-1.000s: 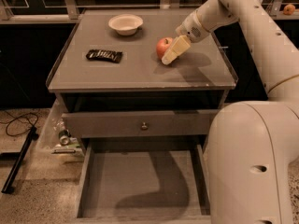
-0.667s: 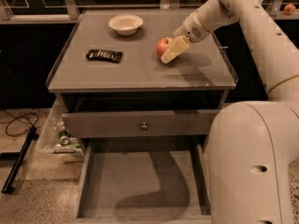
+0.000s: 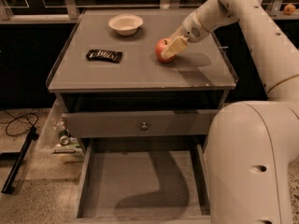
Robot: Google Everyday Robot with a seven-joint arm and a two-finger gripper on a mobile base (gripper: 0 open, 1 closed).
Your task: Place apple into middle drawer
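Note:
The red apple [image 3: 161,49] sits on the grey cabinet top [image 3: 140,69], right of centre. My gripper [image 3: 174,46] is at the apple's right side, touching it, with the arm reaching in from the upper right. The middle drawer [image 3: 135,181] is pulled out below, near the bottom of the view, a shallow grey tray with a bare floor. The arm's shadow falls across that floor.
A white bowl [image 3: 125,23] stands at the back of the top and a dark snack bar [image 3: 104,55] lies at its left. A closed drawer with a round knob [image 3: 144,125] sits above the open one. My large white base [image 3: 254,167] fills the lower right. Cables [image 3: 18,125] lie on the floor at the left.

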